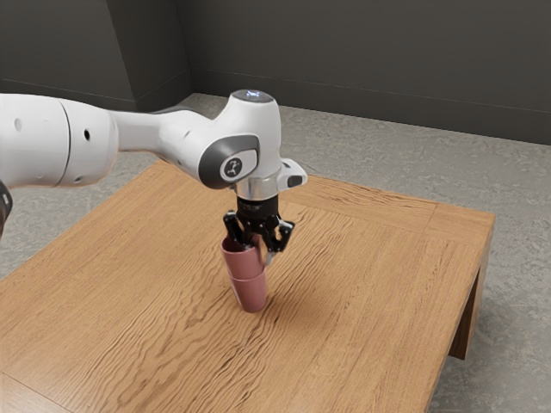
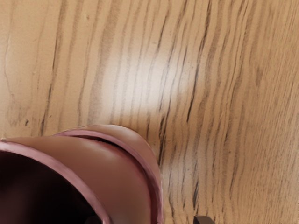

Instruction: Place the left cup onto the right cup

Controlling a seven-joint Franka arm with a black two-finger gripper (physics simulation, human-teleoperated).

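Table (image 1: 387,284): wood-grain top; the right cup (image 1: 252,297) stands on it near the middle and serves as the reference here.

Arm (image 1: 129,138): reaches over to a spot directly above the right cup, hand pointing straight down.

Left cup (image 1: 238,260): pink, same as the right cup, nested upright in the right cup's mouth. In the wrist view its rim (image 2: 56,161) stands well above the right cup's rim (image 2: 148,163).

Step, as judged: stacking looks done and the release is in hand. The next move calls for a straight vertical lift so nothing catches the rim and tips the stack.

Gripper (image 1: 256,241): just above the right cup, at the left cup's rim. Fingers (image 1: 281,232) are spread apart and straddle the cup wall. The outer fingertip (image 2: 202,219) stands clear of both cups, so nothing is clamped.
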